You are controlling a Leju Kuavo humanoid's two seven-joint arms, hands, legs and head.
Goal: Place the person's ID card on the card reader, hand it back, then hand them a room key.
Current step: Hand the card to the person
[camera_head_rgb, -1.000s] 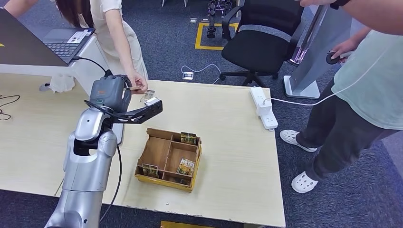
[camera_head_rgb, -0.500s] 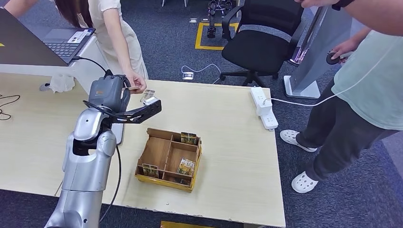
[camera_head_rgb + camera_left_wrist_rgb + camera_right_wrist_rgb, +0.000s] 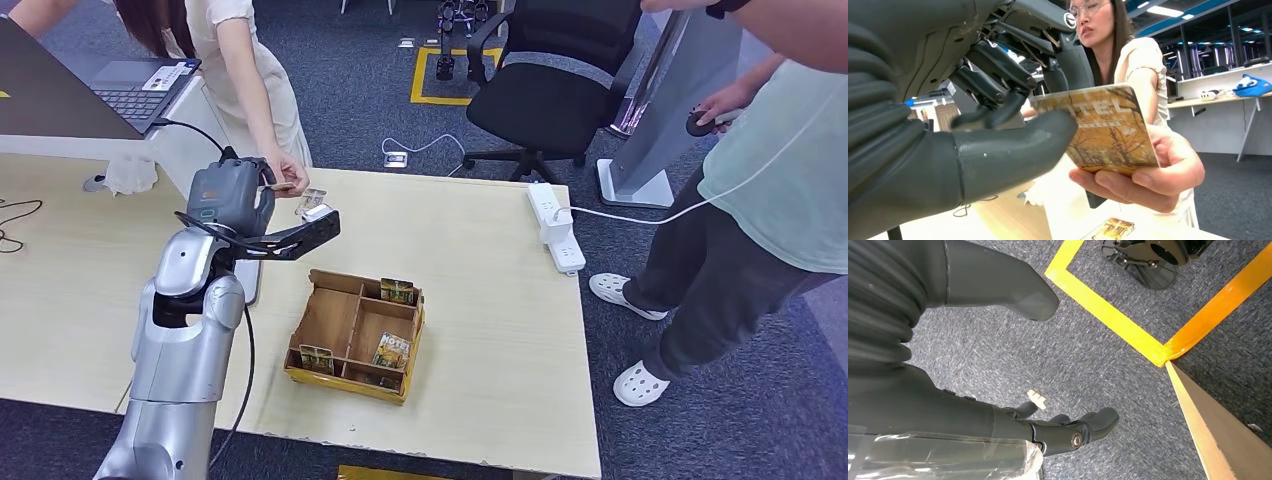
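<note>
Left wrist view: left hand [image 3: 998, 135] and person's hand [image 3: 1143, 175] both grip key card [image 3: 1103, 130]; right hand [image 3: 1013, 355] fingers apart.

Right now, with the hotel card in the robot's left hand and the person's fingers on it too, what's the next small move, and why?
Probably open the left hand and let go. The card sits between its thumb and fingers, but the person's hand already grips the card's far end from below, so it should stay supported once released.

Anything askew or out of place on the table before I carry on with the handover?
The wooden tray sits skewed to the table edge, and a loose card lies on the table under the handover. The left hand and a person's hand both hold the key card.
</note>
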